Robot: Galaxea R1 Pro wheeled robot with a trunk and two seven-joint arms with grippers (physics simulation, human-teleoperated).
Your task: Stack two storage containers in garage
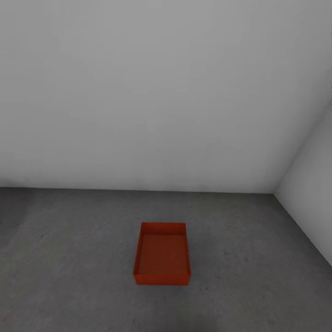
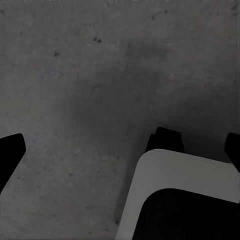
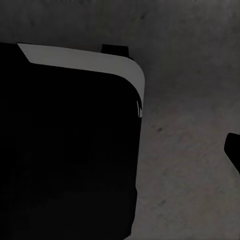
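One storage container sits upright on the concrete floor, near the white wall. A side wall stands well apart. The left pincer is open.

The storage container is a plain orange-red all over, its inner walls and bottom a slightly duller shade of the same colour, with no marking or pattern. The floor under it is dark grey concrete, mottled with lighter and darker patches and flecked with small dark specks. The walls are an even white-grey, shading a little darker toward the upper corners. In the left wrist view the same speckled grey floor shows, along with a robot part that is light grey with a black panel.
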